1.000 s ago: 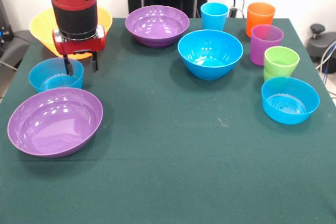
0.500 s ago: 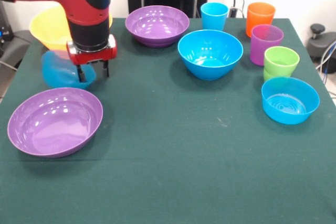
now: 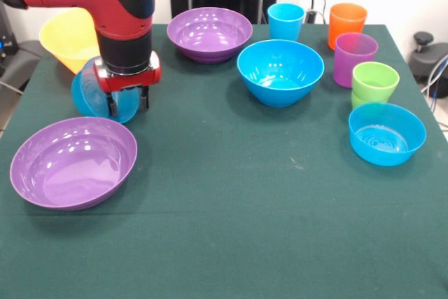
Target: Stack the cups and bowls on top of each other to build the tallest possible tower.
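You're mid-carry: the gripper [image 3: 128,103], jaws pinching the small glossy blue plastic bowl [image 3: 94,96] by its rim, tilted. Next, level it and choose a base on the counter [image 3: 231,194].

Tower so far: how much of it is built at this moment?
None yet: nothing is stacked. In hand: the claw grips a small blue bowl, tilted on edge. Left: that bowl, the near purple bowl, the yellow bowl and the cups, such as the green cup.

Small blue bowl [image 3: 98,96] tilted in gripper [image 3: 127,103], behind near purple bowl [image 3: 73,162].
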`<move>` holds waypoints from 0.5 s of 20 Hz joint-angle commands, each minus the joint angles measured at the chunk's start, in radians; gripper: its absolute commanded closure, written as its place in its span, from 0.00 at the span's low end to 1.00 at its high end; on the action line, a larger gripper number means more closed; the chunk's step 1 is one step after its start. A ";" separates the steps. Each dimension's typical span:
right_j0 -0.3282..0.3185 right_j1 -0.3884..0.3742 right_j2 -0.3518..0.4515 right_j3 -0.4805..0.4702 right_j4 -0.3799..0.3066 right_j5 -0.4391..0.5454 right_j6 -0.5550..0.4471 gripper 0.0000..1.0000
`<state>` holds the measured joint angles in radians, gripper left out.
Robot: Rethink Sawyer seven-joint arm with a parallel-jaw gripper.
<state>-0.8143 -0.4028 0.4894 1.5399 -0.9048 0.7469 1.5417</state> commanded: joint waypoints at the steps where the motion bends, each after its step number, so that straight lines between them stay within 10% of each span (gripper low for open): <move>1: 0.041 0.048 -0.019 -0.059 -0.072 0.050 -0.215 0.00; 10: 0.034 0.038 -0.026 -0.050 -0.067 0.049 -0.202 0.00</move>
<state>-0.8128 -0.4028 0.4891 1.5392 -0.9048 0.7469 1.5417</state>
